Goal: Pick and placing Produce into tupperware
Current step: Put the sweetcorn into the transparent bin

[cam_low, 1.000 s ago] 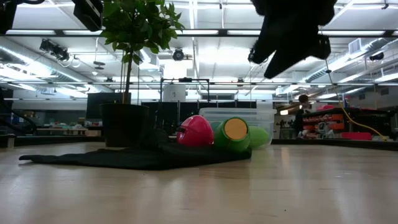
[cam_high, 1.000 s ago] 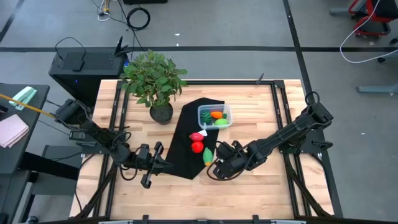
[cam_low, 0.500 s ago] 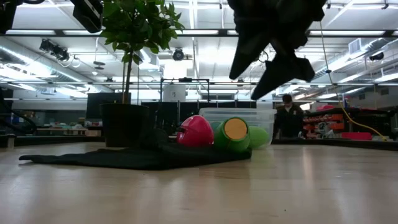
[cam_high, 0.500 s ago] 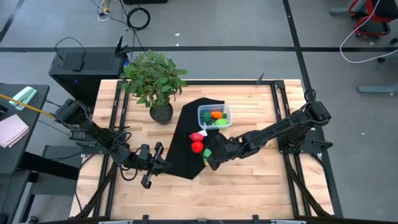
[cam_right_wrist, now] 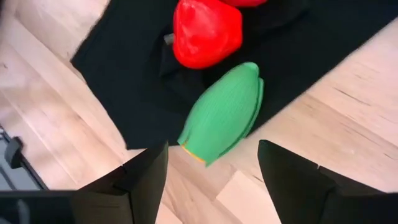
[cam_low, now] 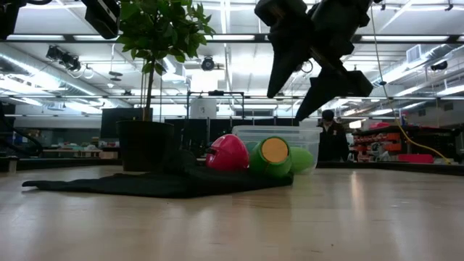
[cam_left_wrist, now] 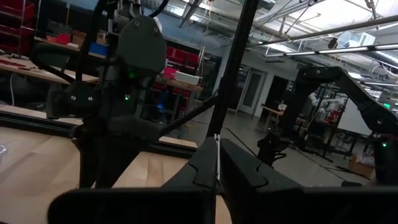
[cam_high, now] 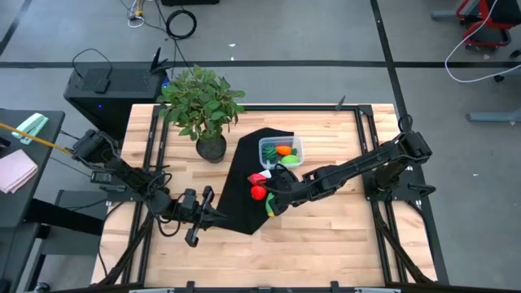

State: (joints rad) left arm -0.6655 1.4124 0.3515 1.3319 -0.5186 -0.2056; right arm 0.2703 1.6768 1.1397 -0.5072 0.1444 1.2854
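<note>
A: Where do we have the right end effector (cam_right_wrist: pixel 211 180)?
B: Above the green oblong toy (cam_right_wrist: pixel 224 115), fingers apart, nothing held. The toy lies on the black cloth (cam_right_wrist: pixel 134 87) edge beside a red toy (cam_right_wrist: pixel 205 32)
A: Container (cam_high: pixel 281 151)?
B: Further back, orange and green toys inside. Our left end effector (cam_left_wrist: pixel 219 168) is together, parked left above the tabletop (cam_high: pixel 326 236)

Two dark jointed arms, black cabling
</note>
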